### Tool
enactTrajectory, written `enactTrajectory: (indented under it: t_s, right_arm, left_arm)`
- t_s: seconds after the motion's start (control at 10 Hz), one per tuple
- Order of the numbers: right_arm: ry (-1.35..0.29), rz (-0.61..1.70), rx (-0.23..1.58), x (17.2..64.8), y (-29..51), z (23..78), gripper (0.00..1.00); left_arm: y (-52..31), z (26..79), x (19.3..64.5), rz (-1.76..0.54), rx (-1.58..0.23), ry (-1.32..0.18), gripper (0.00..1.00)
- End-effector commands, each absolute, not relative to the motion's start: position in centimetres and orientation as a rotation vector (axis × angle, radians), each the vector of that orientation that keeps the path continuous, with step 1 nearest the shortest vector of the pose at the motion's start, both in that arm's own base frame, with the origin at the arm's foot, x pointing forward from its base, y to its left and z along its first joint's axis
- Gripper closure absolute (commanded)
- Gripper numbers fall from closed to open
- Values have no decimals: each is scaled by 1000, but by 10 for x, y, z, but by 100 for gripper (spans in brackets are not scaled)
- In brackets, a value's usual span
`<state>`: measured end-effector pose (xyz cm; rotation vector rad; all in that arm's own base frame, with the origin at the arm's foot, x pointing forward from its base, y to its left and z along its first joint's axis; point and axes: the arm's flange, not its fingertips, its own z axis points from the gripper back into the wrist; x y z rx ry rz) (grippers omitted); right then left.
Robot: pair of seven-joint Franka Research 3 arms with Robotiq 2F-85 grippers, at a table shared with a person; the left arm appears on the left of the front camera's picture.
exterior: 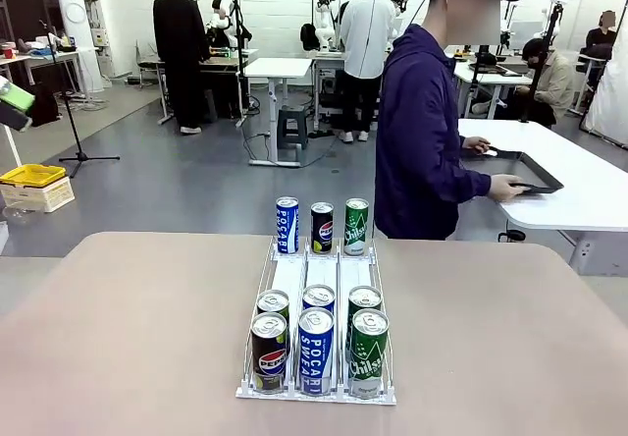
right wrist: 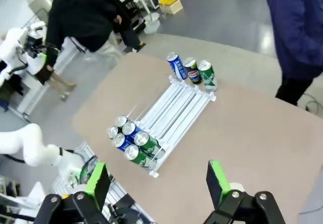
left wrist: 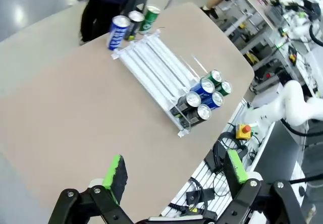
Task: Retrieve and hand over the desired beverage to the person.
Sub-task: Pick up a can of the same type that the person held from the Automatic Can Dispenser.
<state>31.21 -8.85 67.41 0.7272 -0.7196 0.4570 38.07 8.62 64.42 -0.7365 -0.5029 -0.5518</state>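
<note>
A clear three-lane rack [exterior: 316, 281] lies in the middle of the tan table. Just beyond its far end stand a blue Pocari can [exterior: 287, 225], a dark Pepsi can [exterior: 322, 227] and a green Chilsung can [exterior: 356, 226]. Several more cans [exterior: 316, 351] of the same drinks crowd its near end. The person [exterior: 422, 132] in the dark purple jacket stands behind the table, turned sideways, hands on a dark tray [exterior: 535, 176]. My left gripper [left wrist: 174, 171] hangs open high above the table, the rack [left wrist: 161, 67] ahead of it. My right gripper [right wrist: 158, 183] is open too, with the rack [right wrist: 176, 113] ahead of it.
A white table [exterior: 579, 186] carries the dark tray at the right. Other people and workbenches [exterior: 275, 68] stand far behind. A yellow bin [exterior: 32, 175] sits on the floor at the left. The tan tabletop [exterior: 128, 328] is bare on both sides of the rack.
</note>
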Motion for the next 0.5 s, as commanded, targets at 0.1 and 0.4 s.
enactTrajectory:
  t_s: [0.1,0.4]
  right_arm:
    - [-708,448,712,309,-98,666,0]
    - [-704,427,706,308,-106,667,0]
  left_arm:
    - [97,649,371,-442,-706,-577,0]
    - [112,651,374,-446,-699,-558,0]
